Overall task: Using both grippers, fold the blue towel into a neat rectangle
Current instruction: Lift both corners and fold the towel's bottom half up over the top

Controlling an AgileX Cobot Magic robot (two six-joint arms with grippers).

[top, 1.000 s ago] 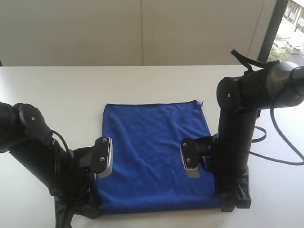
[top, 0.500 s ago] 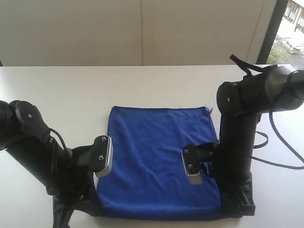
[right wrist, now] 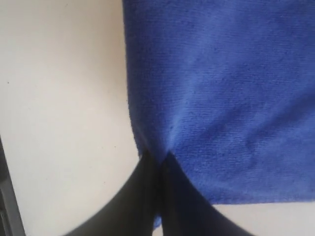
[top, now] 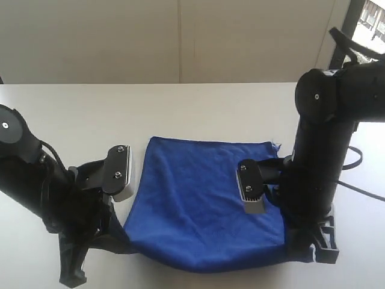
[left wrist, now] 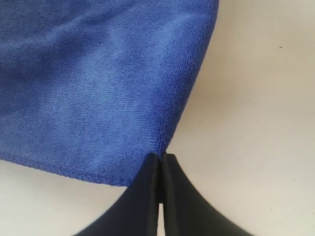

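The towel (top: 195, 198) rests on the table (top: 180, 108), corners in left gripper (left wrist: 161, 164) and right gripper (right wrist: 158, 162).

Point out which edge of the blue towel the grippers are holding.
The edge nearest the exterior camera: the left gripper and right gripper pinch its two corners. The far edge of the blue towel lies loose on the table.

Place: lab or office
Bench (top: 198, 108): plain white top
Wall (top: 90, 36): bare beige panels
Window (top: 373, 27): dark frame, daylight outside
Gear: left arm (top: 30, 186), right arm (top: 322, 150), both black
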